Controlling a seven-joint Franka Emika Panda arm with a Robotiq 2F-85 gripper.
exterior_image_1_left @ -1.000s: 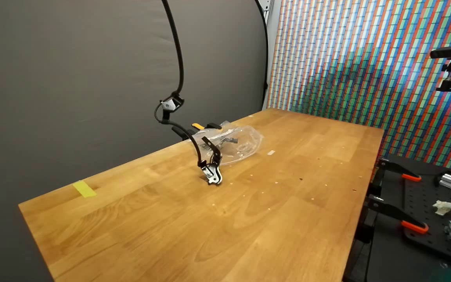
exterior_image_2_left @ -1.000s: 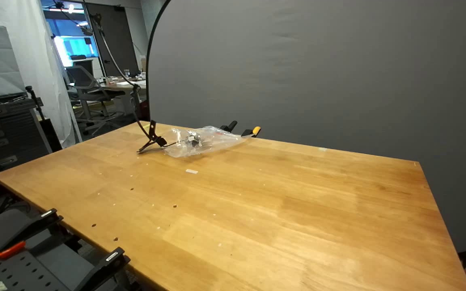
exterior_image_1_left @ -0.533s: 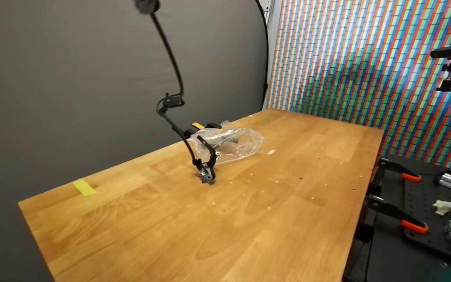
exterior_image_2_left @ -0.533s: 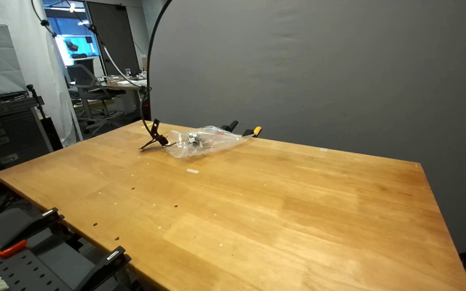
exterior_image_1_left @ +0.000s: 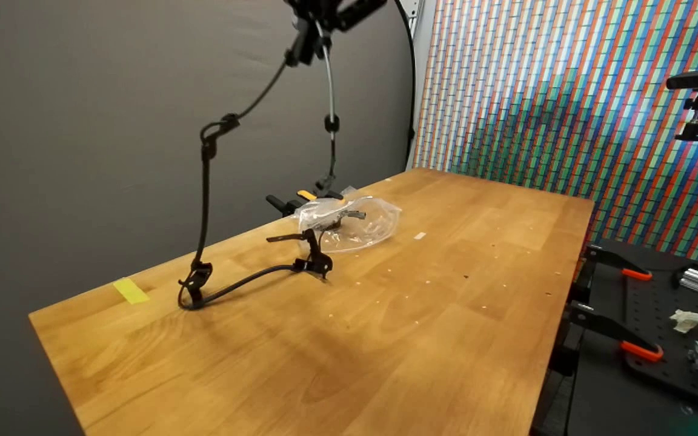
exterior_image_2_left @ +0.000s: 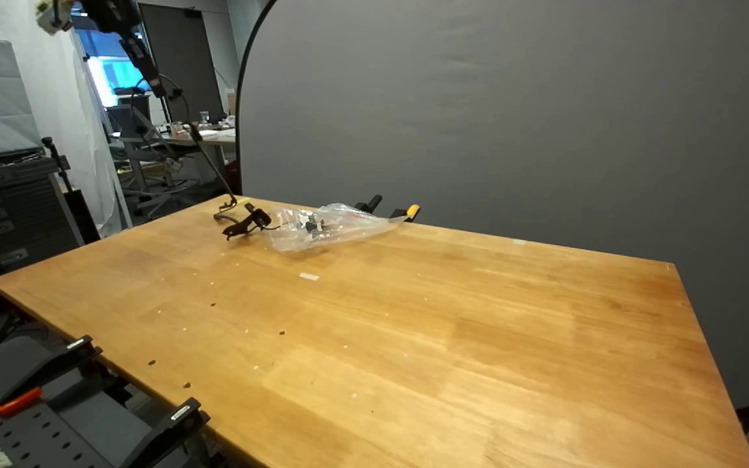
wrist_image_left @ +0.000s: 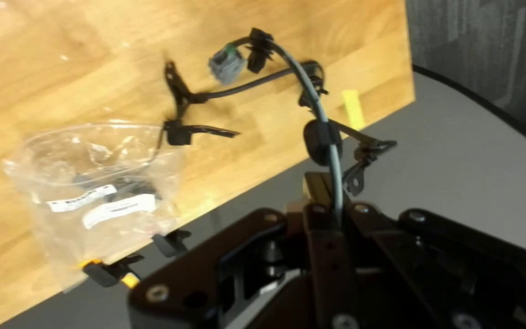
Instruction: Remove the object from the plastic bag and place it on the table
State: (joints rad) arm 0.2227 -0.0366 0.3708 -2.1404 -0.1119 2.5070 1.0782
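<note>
My gripper (wrist_image_left: 324, 187) is shut on the long black cable (wrist_image_left: 313, 96) and holds it high above the table; it shows at the top of both exterior views (exterior_image_1_left: 303, 48) (exterior_image_2_left: 153, 81). One strand with a grey plug end (wrist_image_left: 227, 65) hangs free from the jaws. Another strand runs down to the table (exterior_image_1_left: 415, 363), where a clipped stretch (exterior_image_1_left: 252, 278) lies beside the bag. The clear plastic bag (wrist_image_left: 62, 233) lies flat near the table's edge, also in both exterior views (exterior_image_1_left: 379, 224) (exterior_image_2_left: 355, 224). A thin wire runs from the clips into the bag, where a dark part shows.
Black and yellow clamps (exterior_image_1_left: 306, 195) grip the table edge behind the bag. Yellow tape (exterior_image_1_left: 131, 290) sticks near a table corner. A black side platform (exterior_image_1_left: 615, 387) with orange-handled clamps (exterior_image_1_left: 643, 275) stands along another edge. A grey backdrop (exterior_image_2_left: 511, 117) rises behind the table.
My gripper has come into view at the top. The held cable has sunk, and a stretch now lies on the table. A free strand now hangs by the bag. The bag has barely moved.
</note>
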